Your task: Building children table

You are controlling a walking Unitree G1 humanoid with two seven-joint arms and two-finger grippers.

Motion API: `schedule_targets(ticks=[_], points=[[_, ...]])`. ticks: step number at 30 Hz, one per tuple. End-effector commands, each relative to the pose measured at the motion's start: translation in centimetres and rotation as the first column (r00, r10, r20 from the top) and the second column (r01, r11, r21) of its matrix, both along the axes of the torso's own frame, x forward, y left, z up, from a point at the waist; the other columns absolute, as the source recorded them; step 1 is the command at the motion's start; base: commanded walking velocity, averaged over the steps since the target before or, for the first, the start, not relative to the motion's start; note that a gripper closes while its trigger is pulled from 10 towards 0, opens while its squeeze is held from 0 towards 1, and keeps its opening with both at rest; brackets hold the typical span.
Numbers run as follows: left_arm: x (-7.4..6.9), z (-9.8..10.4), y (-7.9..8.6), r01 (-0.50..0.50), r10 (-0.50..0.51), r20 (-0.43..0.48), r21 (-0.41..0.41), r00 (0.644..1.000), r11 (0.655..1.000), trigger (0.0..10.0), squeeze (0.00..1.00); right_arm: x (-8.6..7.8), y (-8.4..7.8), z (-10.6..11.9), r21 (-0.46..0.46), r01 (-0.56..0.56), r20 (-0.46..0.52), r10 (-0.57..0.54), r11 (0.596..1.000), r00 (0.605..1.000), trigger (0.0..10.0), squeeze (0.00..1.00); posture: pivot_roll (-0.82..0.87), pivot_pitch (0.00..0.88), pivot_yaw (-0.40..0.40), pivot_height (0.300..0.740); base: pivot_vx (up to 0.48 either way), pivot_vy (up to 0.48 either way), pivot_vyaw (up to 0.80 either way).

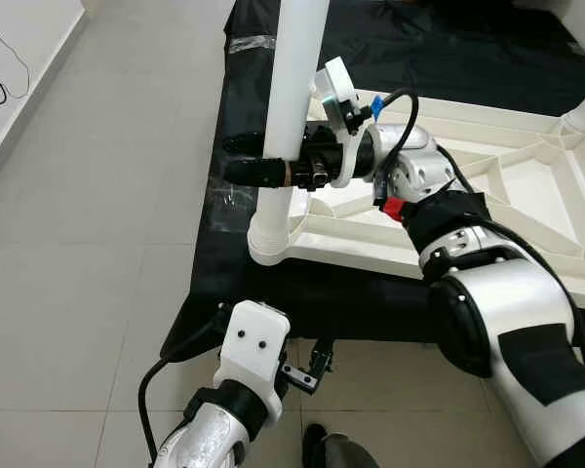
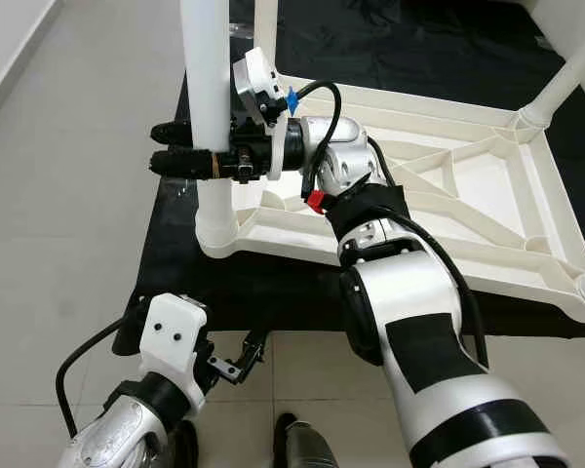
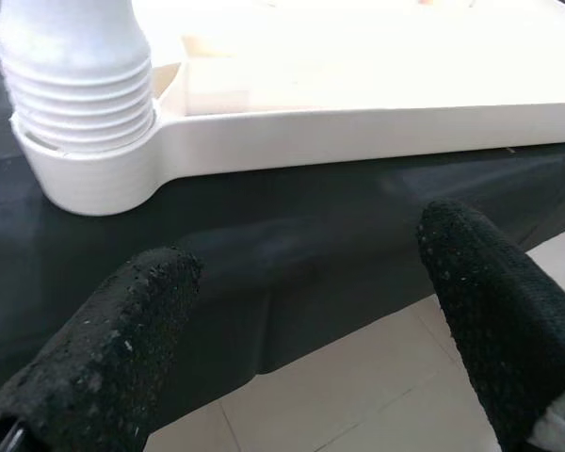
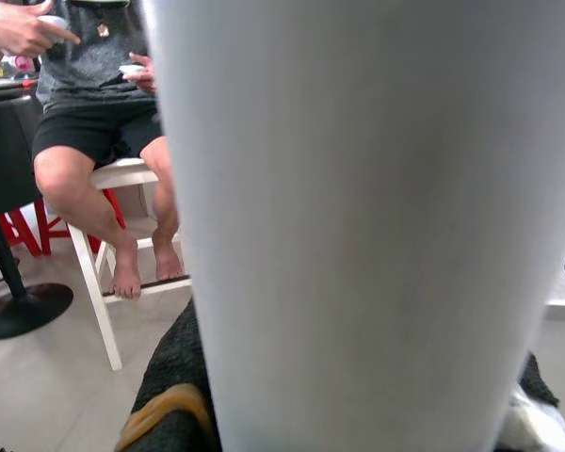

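Observation:
The white children's table (image 1: 370,249) lies upside down on a black sheet (image 1: 239,107). A white table leg (image 1: 294,78) stands upright in its near-left corner socket (image 1: 270,234). My right gripper (image 1: 236,159) is shut on this leg a little above the socket, one black finger on each side of it; in the right wrist view the leg (image 4: 358,217) is very close to the camera. My left arm (image 1: 253,351) hangs low before the sheet's front edge. My left gripper (image 3: 301,311) is open with nothing between its fingers, and it faces the ribbed socket (image 3: 80,141).
More white legs stand in the table's far corners (image 2: 556,83) (image 2: 265,34). Grey tiled floor (image 1: 97,244) lies to the left, with a cable (image 1: 0,68) by the wall. A person (image 4: 94,113) sits on a white stool beyond the leg.

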State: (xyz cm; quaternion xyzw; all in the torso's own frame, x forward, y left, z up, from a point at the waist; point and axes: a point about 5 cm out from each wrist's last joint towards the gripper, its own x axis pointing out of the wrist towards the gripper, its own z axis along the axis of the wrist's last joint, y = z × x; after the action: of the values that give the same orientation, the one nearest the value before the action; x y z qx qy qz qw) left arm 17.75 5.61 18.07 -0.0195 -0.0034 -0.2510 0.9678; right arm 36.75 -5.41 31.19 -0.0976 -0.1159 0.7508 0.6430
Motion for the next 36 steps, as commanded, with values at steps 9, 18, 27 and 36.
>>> schedule_targets(ticks=[9, 18, 27, 36], points=[[-0.3, 0.1, -0.2, -0.001, 0.001, 0.003, -0.002, 1.000, 1.000, 10.0, 0.00, -0.3, 2.0, -2.9, -0.113, -0.035, -0.105, 0.023, 0.993, 0.994, 10.0, 0.00, 0.11, 0.227, -0.104, 0.740, 0.000, 0.000, 0.00], [-0.4, 0.3, -0.4, 0.002, -0.001, 0.007, -0.008, 1.000, 1.000, 10.0, 0.00, 0.0, 2.8, -3.3, -0.147, 0.014, -0.133, -0.034, 0.989, 0.991, 10.0, 0.00, 0.11, 0.247, -0.120, 0.740, 0.000, 0.000, 0.00], [-0.5, 0.6, -0.8, -0.005, 0.006, 0.009, -0.019, 1.000, 1.000, 10.0, 0.00, 0.5, 4.0, -2.9, -0.094, 0.138, -0.159, -0.152, 0.986, 0.975, 10.0, 0.00, 0.10, 0.279, -0.135, 0.740, 0.000, 0.000, 0.00], [-0.2, 0.6, -0.3, -0.014, 0.014, 0.017, -0.008, 1.000, 1.000, 10.0, 0.00, 1.5, 2.0, -4.0, -0.041, 0.310, -0.209, -0.311, 0.950, 0.927, 10.0, 0.00, 0.09, 0.285, -0.122, 0.740, 0.000, 0.000, 0.00]])
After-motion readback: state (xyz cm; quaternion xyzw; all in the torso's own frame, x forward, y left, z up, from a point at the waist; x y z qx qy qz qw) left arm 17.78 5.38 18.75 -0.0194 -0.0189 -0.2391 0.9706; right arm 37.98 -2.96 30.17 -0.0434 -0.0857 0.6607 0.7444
